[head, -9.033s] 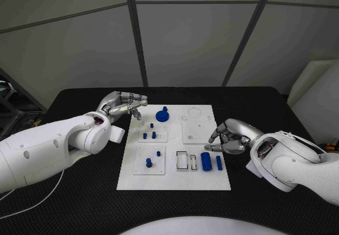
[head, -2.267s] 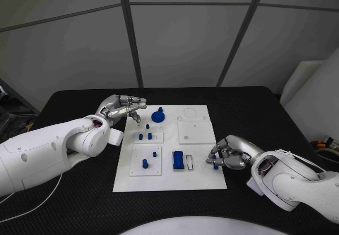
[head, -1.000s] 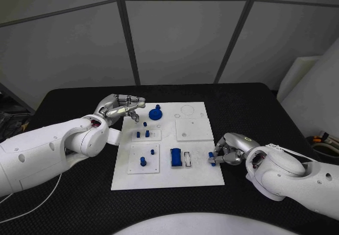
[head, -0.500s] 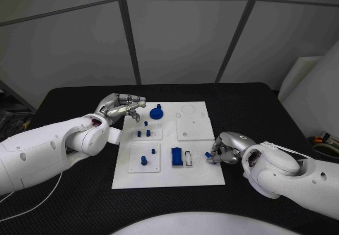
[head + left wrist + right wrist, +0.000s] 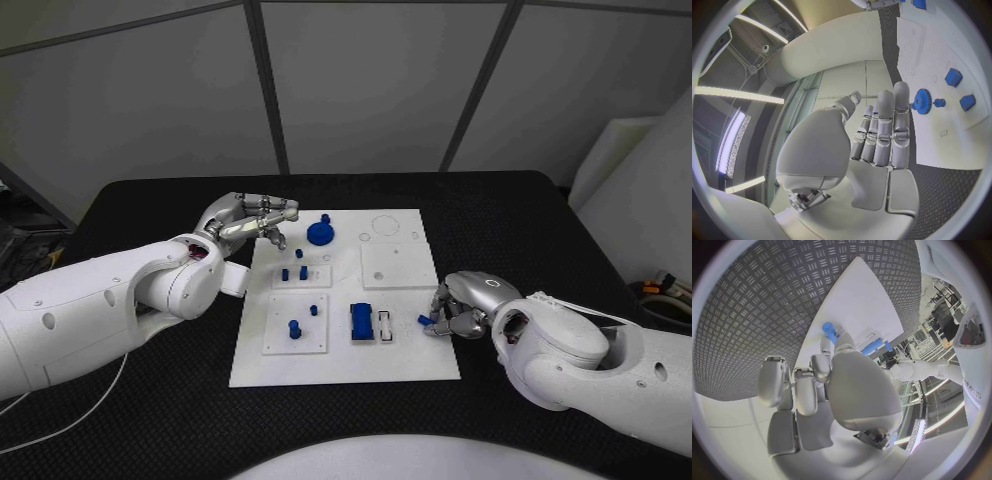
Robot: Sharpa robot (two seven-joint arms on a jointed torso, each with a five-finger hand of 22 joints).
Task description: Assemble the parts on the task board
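While the right hand (image 5: pixel 459 312) pinches a small blue peg (image 5: pixel 427 320) at the task board's (image 5: pixel 404 365) right edge, beside the empty slot (image 5: pixel 384 324), the left hand (image 5: pixel 248 217) hovers empty, fingers loosely curled; tilted, the peg could jam or slip onto the worktop (image 5: pixel 173 410).

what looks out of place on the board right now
Nothing looks spilled or damaged. One small blue part sits off its slot at the task board's right edge, pinched by the right hand. The left hand hovers by the far left corner, holding nothing.
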